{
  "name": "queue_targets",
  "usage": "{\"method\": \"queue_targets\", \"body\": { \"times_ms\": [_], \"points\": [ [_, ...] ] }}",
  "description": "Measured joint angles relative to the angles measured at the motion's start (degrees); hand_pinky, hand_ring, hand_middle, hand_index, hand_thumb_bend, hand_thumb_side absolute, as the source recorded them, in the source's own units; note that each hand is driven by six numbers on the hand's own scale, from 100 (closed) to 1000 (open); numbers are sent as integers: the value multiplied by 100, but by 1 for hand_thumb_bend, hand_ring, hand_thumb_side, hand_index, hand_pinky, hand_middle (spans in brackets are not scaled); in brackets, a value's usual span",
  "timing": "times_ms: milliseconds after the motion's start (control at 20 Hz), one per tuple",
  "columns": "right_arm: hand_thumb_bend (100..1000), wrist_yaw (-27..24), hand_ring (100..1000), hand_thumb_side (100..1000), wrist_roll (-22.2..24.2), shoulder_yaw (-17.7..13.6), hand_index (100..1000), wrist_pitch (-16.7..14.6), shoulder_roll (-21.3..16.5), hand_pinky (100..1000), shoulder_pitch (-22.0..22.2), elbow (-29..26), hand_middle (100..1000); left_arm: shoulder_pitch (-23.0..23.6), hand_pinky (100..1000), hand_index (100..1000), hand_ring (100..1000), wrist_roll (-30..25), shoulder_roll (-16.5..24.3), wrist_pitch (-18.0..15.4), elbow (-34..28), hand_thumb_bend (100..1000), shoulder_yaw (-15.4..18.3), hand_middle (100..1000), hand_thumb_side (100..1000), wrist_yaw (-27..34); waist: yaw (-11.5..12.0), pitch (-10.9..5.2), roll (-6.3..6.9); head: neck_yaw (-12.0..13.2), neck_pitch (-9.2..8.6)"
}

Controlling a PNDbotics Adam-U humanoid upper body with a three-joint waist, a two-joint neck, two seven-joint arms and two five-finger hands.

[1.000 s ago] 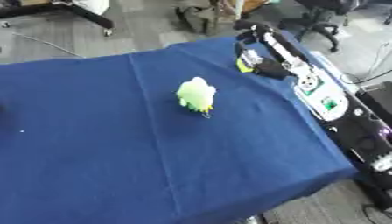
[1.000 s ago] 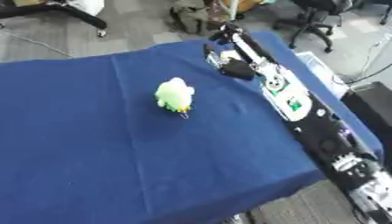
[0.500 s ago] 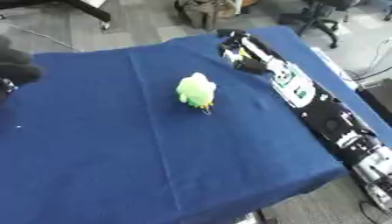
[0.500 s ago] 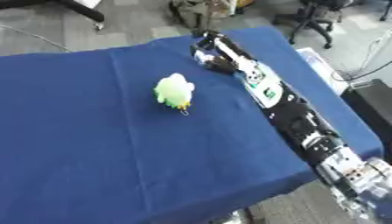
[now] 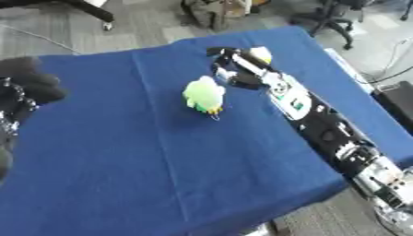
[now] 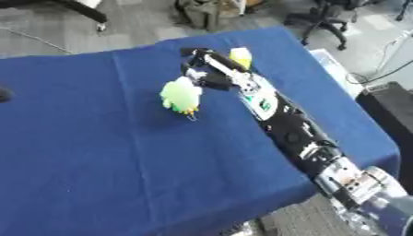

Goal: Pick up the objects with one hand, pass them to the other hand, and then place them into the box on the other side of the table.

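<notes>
A light green soft toy (image 5: 203, 95) with a small orange-yellow part at its lower end is seen lying on the blue cloth of the tabletop (image 5: 145, 175), somewhat toward the far edge and nearer the right edge than the left. Just beside it, on its right and slightly farther back, the right hand (image 6: 202, 73) is found, stretched in over the cloth at the end of a long black and silver arm (image 5: 322, 129) that comes in from the lower right corner and crosses the right side of the tabletop. The fingers of this hand are spread around a dark gap and nothing is enclosed by them; whether the toy is touched by them cannot be told, though the hand lies very close to it. A small pale yellow thing (image 6: 239, 56) is seen just behind the right hand, near the far right corner of the tabletop; what it is cannot be made out. The left hand (image 5: 24, 90) is shown at the left edge of the left eye view as a dark blurred shape above the cloth, well apart from the toy, and how far its fingers are opened cannot be told. The blue cloth is wrinkled lightly toward the near edge. Beyond the far edge, grey floor and the legs of office chairs (image 5: 327, 18) are seen.
</notes>
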Motion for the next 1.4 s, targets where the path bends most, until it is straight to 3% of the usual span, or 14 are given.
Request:
{"method": "queue_targets", "body": {
  "times_ms": [250,850,1350,1400],
  "points": [
    [100,341,809,999,212,66,977,-15,135,805,-51,114,887,-1,807,804,656,-44,0,15,0,870,-21,629,556,-33,3,35,1,1,0],
    [100,1329,846,1000,408,127,998,-44,272,821,-100,480,919,-1,809,807,654,-113,-42,10,0,864,-56,628,562,-68,4,36,-5,-8,0],
    [100,2671,888,713,8,126,1000,103,284,838,-101,585,953,-1,809,809,654,-154,-42,4,0,860,-59,628,564,-94,24,36,-27,-17,0],
    [100,2797,886,633,-69,126,1000,133,287,836,-100,603,951,-1,809,809,654,-157,-42,6,0,860,-60,628,564,-95,26,37,-29,-20,0]
  ]
}}
